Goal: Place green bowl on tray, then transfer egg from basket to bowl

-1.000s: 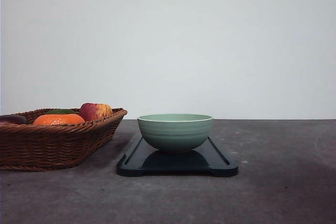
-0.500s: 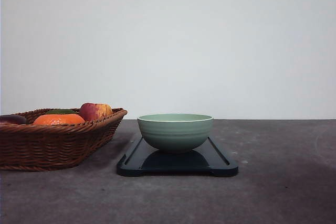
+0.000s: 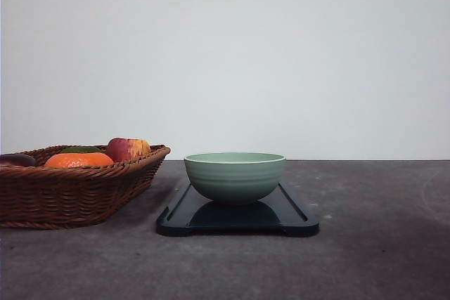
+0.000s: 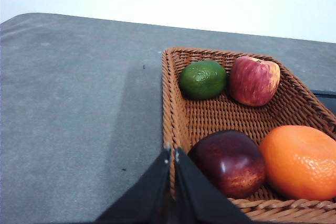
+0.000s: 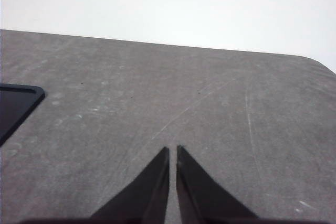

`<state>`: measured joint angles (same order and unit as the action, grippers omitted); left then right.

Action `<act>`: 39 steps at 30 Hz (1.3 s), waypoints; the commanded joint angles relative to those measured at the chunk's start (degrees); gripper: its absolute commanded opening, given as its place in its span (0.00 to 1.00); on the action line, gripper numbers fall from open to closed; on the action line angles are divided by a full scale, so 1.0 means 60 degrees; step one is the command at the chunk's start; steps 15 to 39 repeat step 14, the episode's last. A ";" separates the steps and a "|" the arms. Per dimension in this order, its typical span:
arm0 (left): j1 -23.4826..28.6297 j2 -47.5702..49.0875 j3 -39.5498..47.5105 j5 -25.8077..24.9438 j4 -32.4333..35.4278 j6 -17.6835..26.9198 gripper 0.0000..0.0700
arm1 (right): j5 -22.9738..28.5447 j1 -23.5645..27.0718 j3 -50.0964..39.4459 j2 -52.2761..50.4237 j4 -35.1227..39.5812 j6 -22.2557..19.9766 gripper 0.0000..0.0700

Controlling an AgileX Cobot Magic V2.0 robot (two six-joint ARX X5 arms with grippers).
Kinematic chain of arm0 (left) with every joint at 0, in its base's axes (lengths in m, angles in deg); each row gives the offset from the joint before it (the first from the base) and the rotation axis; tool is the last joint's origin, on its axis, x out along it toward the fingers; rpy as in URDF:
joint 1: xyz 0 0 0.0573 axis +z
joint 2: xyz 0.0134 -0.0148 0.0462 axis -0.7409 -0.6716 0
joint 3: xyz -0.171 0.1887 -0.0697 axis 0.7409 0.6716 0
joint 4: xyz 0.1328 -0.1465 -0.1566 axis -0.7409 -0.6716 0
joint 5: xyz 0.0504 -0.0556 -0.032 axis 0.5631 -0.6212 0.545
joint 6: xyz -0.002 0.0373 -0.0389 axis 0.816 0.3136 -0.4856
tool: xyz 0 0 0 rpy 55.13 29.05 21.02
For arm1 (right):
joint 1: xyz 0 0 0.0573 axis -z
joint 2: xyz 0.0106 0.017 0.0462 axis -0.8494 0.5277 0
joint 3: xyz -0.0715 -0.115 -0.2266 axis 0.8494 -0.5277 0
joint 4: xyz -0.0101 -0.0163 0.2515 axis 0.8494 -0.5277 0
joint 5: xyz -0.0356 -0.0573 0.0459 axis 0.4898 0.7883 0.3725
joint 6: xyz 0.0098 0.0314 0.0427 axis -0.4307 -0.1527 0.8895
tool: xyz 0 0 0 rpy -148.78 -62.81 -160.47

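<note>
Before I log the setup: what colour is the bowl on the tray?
Pale sage green with a lighter rim; the green bowl sits on the tray, best seen in the front view.

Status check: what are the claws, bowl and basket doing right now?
Both claws shut, empty: left claw, right claw. Green bowl sits on tray. Basket holds fruit; no egg visible.

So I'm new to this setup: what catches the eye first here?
The green bowl sitting on the dark tray at the table's middle stands out. To its left, the wicker basket holds bright fruit: an orange, a red apple, a green fruit and a dark red one.
</note>
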<state>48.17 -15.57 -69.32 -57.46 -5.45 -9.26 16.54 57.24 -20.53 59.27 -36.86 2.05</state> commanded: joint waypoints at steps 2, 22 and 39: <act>0.0025 0.0004 0.0179 0.0015 -0.0073 0.0062 0.00 | 0.0014 0.0004 -0.0040 0.0011 0.0077 0.0103 0.02; 0.0025 0.0005 0.0179 0.0015 -0.0073 0.0062 0.00 | 0.0014 0.0004 -0.0040 0.0011 0.0077 0.0106 0.02; 0.0025 0.0005 0.0179 0.0015 -0.0073 0.0062 0.00 | 0.0014 0.0004 -0.0040 0.0011 0.0077 0.0106 0.02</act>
